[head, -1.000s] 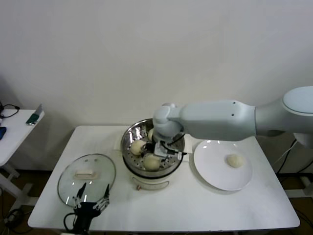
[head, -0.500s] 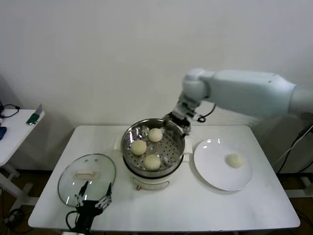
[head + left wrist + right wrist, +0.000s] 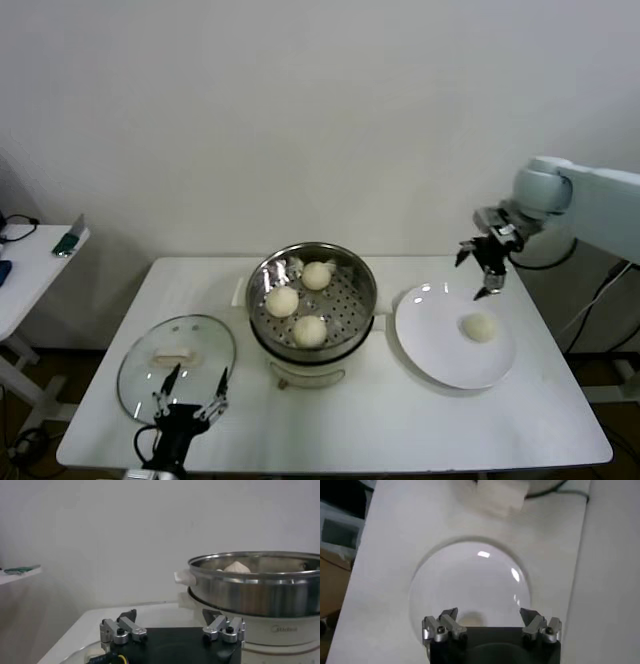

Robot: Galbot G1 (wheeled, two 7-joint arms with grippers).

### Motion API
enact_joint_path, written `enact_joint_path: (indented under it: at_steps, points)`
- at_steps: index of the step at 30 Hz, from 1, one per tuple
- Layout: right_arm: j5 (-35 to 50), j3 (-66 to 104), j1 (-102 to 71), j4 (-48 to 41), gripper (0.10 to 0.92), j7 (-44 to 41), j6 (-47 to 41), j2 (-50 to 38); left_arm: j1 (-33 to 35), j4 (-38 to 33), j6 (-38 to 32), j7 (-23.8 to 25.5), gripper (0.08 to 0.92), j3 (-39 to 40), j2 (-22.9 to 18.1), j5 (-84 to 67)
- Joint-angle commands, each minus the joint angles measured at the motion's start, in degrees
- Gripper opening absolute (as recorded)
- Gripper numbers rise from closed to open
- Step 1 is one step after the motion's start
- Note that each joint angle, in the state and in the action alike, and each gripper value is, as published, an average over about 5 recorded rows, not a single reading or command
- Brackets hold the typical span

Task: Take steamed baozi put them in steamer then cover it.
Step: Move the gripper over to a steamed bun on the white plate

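Your right gripper [image 3: 484, 270] has swung clear of the steamer [image 3: 312, 295], fingers spread and empty, above the plate [image 3: 440, 355] at twelve o'clock of the last baozi [image 3: 480, 327]. Three buns are in; left gripper [image 3: 190, 396] waits open by the cover [image 3: 177, 355].

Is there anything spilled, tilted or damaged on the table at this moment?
Nothing stands out. Three baozi sit in the steamer, one rests on the plate, and the cover lies flat on the table.
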Motion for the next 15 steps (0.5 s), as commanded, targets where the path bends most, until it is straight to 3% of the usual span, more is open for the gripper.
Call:
enact_joint_path:
  at_steps: [1,15]
  points:
    - [-9.78,16.13,-21.01,-12.09,0.823,0.73,-2.36,-2.66,-0.15,0.33,-0.04,0.06,0.823,0.02,-0.20,0.11]
    - [-14.28,25.60,-30.91,-20.41,0.823,2.68,-0.82,5.17,0.65,1.75,-0.67,-0.04,0.823,0.08,-1.04,1.51]
